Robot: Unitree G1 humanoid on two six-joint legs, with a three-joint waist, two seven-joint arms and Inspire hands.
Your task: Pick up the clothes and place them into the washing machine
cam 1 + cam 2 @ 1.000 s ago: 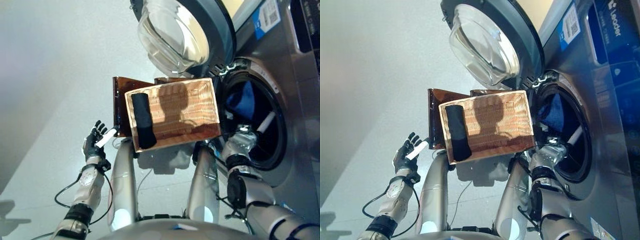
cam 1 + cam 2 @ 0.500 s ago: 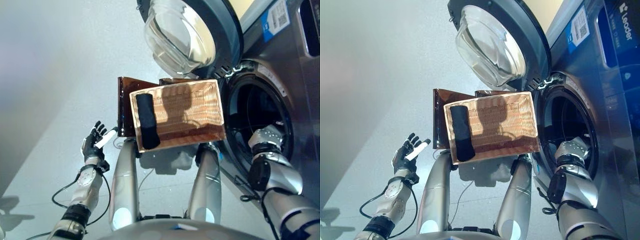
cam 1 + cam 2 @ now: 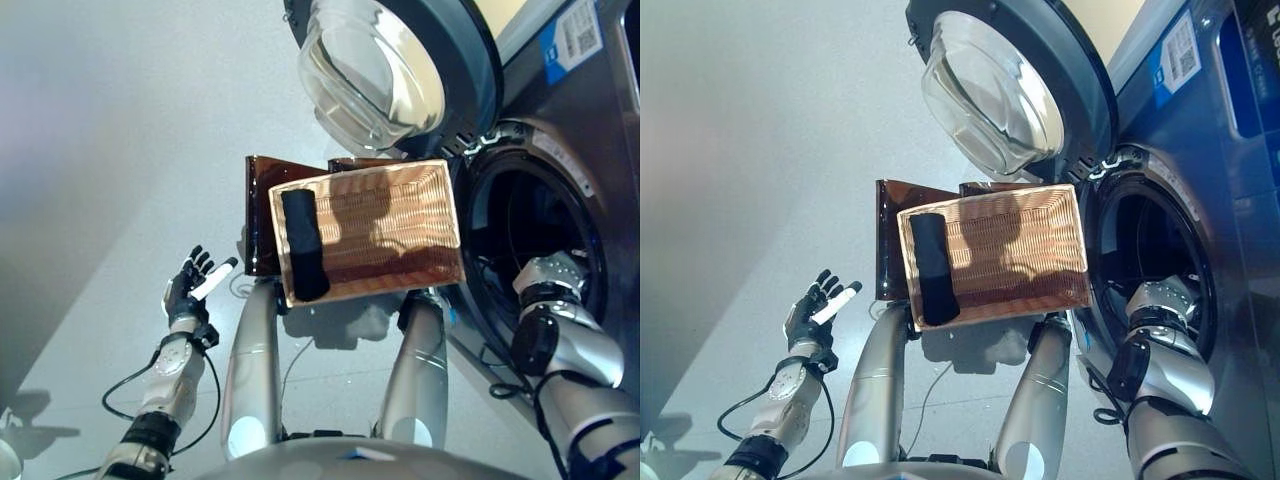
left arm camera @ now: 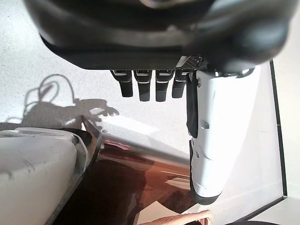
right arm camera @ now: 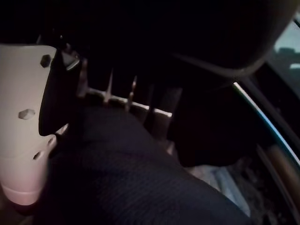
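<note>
- Left eye view showed a woven basket [image 3: 400, 235] of light brown wicker in front of the open washing machine [image 3: 560, 130], its round glass door [image 3: 375, 70] swung out above the basket.
- One dark, almost black garment [image 3: 304, 245] lay folded into a long narrow strip inside the basket, along the basket's end away from the machine.
- A brown panel [image 3: 262, 215] stood just beside that end of the basket, on the floor [image 3: 110, 150].
- The left robot hand [image 3: 190, 282] was held over the floor, beside the brown panel and well apart from the dark garment; its fingers [image 4: 142, 86] were straight and spread, the white-covered thumb [image 4: 206, 140] stood out, and it held nothing.
- The right arm reached to the drum opening [image 3: 530, 240]; the right robot hand [image 5: 28, 117] showed only in its own wrist view, in the dark of the drum.
- There, dark cloth [image 5: 126, 178] filled the space just past the white thumb, and some pale blue fabric [image 5: 220, 183] showed beyond it.
- Whether the right robot hand's fingers were spread or closed on the cloth could not be told.
</note>
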